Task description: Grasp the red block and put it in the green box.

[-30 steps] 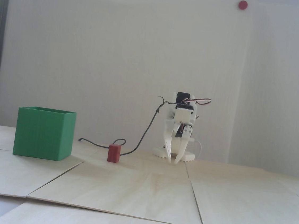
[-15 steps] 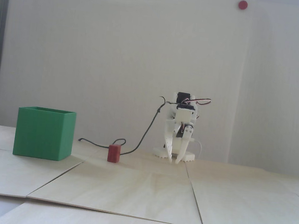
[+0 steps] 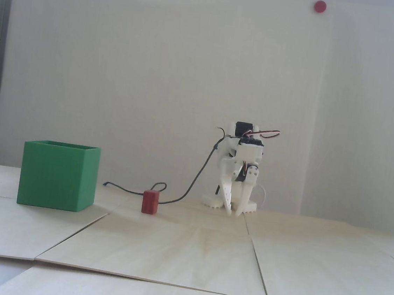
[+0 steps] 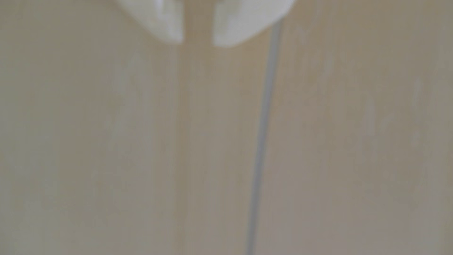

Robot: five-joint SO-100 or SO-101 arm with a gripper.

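**Arm turns slightly; block and box unmoved**

In the fixed view the white arm sits folded low at the back of the counter (image 3: 186, 251), its hand (image 3: 233, 213) pointing down with the fingertips just above the pale wooden surface. Compared with a second ago, the wrist and hand have shifted a little to the right in this view and turned: the tips lie slightly further right than before. The narrow gap between the tips is much as it was. The hand (image 4: 198, 43) is empty and nearly closed, with a slim strip of wood showing between the blurred fingertips in the wrist view.

The red block (image 3: 150, 202) stands upright on the counter, well to the left of the hand, in the same spot as earlier. A dark cable (image 3: 193, 178) runs from the arm down to the counter and loops behind the block. The green box (image 3: 58, 176) stands further left, apart from the block, also unmoved.
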